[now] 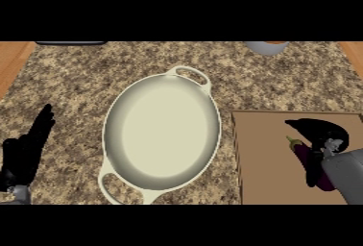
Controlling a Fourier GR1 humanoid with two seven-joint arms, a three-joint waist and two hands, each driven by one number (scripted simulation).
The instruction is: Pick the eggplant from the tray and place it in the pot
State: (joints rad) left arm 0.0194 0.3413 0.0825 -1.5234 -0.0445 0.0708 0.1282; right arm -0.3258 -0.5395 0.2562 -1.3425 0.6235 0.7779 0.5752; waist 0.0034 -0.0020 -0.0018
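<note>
A purple eggplant with a green stem lies on the brown tray at the right, its stem pointing up-left. My right hand is over the eggplant's far end and hides most of it. Its fingers stretch up-left past the stem, and the thumb runs down along the eggplant's left side. The hand looks open, not closed round the eggplant. The cream oval pot with two loop handles stands in the middle of the counter, left of the tray, and is empty. My left hand rests open at the far left, fingers up.
The speckled granite counter carries everything. A grey round object shows at the back edge on the right, and a dark flat object at the back left. The pot's right rim nearly touches the tray's left edge.
</note>
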